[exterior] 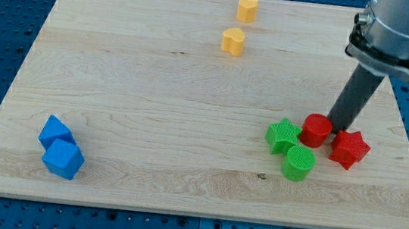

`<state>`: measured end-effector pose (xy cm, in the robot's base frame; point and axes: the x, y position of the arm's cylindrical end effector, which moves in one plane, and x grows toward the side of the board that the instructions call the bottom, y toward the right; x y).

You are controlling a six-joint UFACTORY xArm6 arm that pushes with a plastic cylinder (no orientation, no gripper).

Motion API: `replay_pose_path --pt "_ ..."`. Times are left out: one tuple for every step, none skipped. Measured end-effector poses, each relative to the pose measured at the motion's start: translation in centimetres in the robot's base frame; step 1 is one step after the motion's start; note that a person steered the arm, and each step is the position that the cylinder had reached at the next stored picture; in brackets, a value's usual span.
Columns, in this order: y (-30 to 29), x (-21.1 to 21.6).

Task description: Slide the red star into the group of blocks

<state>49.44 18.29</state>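
We have no fingers here, only the straight dark rod, so there is nothing spread or pressed together. My tip [335,128] stands on the wooden board [154,86], in the narrow space between the red round cylinder block [315,130] and the red star-shaped block [349,148]. It seems to touch both of them, but we cannot tell this for sure.

The red star-shaped block lies just to the view's right of my tip, near the board's right edge. The red round cylinder block is just to the view's left of my tip. Beside it, further to the left, is the green star-shaped block [283,135], and they look touching. Below these two sits the green round cylinder block [299,163], close against them.

Well apart, near the view's top, we see two yellow blocks: one yellow block [247,8] at the top edge and one yellow heart-like block [233,41] just below it.

At the view's bottom left, two blue angular blocks touch each other: the upper blue block [55,131] and the lower blue block [62,160].
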Motion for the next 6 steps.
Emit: replay_pose_path --pt "-0.7 1.4" --pt "0.5 -0.1" --pt "4.5 -1.0" --pt "7.9 1.3" --pt "7.6 4.3" --pt "3.3 4.7"
